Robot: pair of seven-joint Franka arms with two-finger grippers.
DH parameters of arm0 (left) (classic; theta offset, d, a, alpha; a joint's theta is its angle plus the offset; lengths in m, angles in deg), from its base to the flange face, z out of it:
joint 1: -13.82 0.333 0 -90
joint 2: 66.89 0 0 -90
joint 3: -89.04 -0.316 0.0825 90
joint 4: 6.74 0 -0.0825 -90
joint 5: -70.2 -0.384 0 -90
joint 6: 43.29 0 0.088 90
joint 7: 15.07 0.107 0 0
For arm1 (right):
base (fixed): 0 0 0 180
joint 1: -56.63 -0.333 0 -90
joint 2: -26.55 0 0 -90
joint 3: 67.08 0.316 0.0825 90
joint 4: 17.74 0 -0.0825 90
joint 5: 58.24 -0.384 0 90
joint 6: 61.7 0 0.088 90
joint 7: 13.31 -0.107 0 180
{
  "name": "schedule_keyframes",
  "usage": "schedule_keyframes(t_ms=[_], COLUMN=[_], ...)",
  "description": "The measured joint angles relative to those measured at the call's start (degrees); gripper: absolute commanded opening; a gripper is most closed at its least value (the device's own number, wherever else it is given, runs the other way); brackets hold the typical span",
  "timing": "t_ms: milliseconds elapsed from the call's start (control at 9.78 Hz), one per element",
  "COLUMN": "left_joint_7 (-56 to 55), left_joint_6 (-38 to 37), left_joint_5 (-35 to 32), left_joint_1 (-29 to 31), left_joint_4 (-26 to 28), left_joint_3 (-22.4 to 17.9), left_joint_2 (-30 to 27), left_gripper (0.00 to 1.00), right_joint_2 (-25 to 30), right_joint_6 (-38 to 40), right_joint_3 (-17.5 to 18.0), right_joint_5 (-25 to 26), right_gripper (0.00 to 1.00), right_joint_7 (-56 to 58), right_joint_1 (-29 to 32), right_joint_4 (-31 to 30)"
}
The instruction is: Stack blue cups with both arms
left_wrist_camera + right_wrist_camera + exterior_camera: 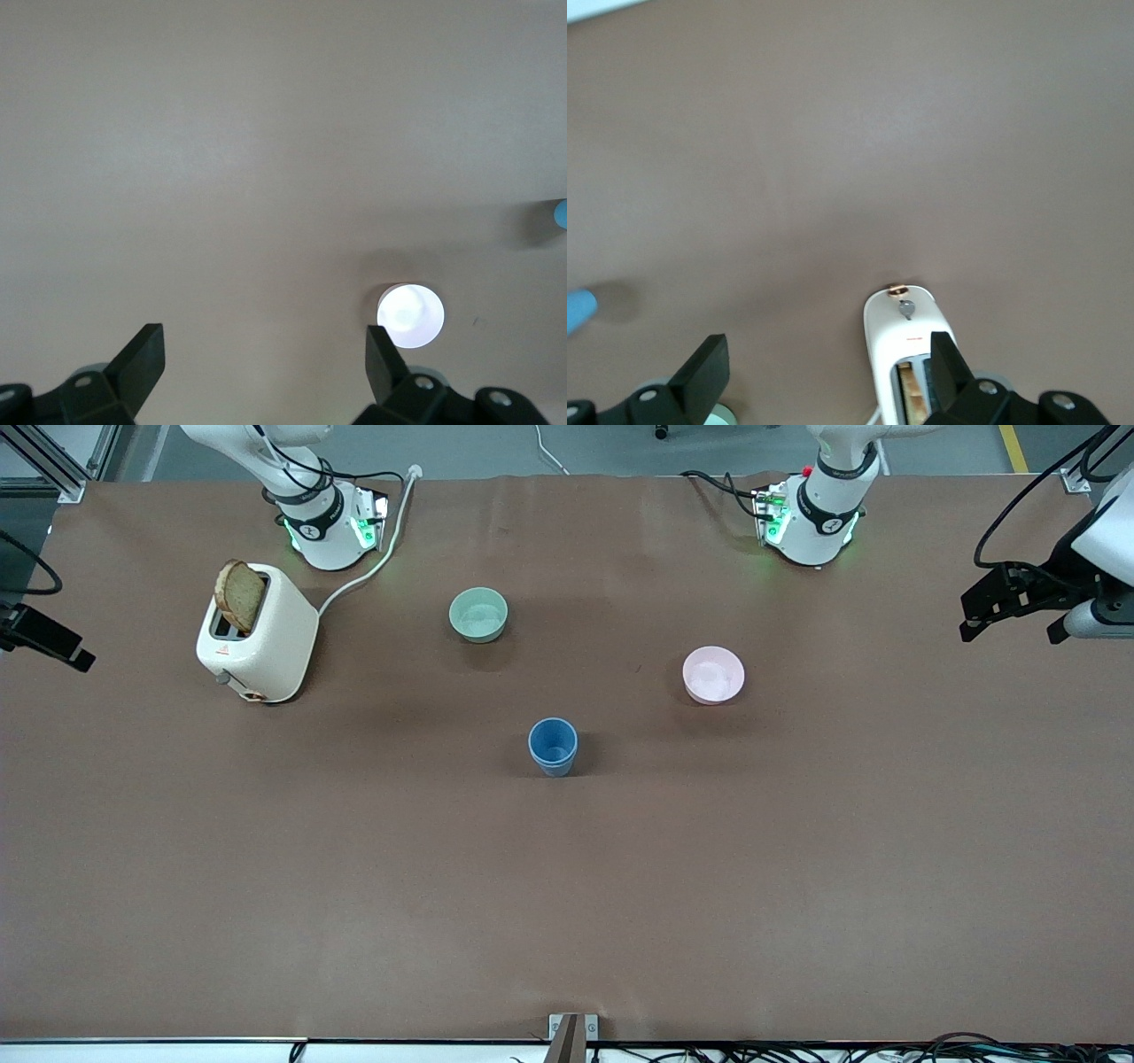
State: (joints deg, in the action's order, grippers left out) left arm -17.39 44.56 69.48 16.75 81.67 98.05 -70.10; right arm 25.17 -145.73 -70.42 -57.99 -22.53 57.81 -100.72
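at the right arm's end of the desk (pixel 266 886) the right gripper (pixel 824 372) hangs high with its jaws spread wide and nothing between them; its wrist view looks down on the white toaster (pixel 257 646), which has a slice of bread (pixel 239 595) standing in its slot. moving along the front view, the mint-green bowl (pixel 478 615) sits near the robots' bases, and nearer the front camera than it, about midway between the two arms, stand the blue cups (pixel 553 747). only one blue shape shows there, upright with its mouth up; a faint second rim line suggests that one cup already sits inside the other, though the view is too coarse to be sure. the pink bowl (pixel 713 675) lies toward the left arm's end, farther from the camera than the cups. the left gripper (pixel 266 363) hovers at the left arm's end of the desk, also open and empty, with the pink bowl just under one finger in its wrist view and a sliver of blue at the frame's edge. the cups lie toward the desk's middle from both grippers, well apart from each, their long axis vertical; neither arm is clearly the nearer one, so any further reach would go inward and down.
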Motion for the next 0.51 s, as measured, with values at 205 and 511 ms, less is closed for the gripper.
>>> schedule_keyframes(t_ms=[205,511], left_joint_7=[0.0,0.0], left_joint_6=[-0.01,-0.09], left_joint_5=[0.0,0.0], left_joint_1=[-0.02,-0.05], left_joint_4=[0.0,-0.1], left_joint_3=[-0.01,0.04], left_joint_2=[0.71,1.18], left_gripper=[1.0,1.0], right_joint_2=[-0.07,-0.05], right_joint_6=[-1.53,-1.65], right_joint_3=[-0.98,-1.05], right_joint_5=[0.0,0.0], right_gripper=[1.0,1.0], right_joint_7=[1.79,1.97], right_joint_1=[-0.27,-0.42], right_joint_4=[-0.89,-0.9])
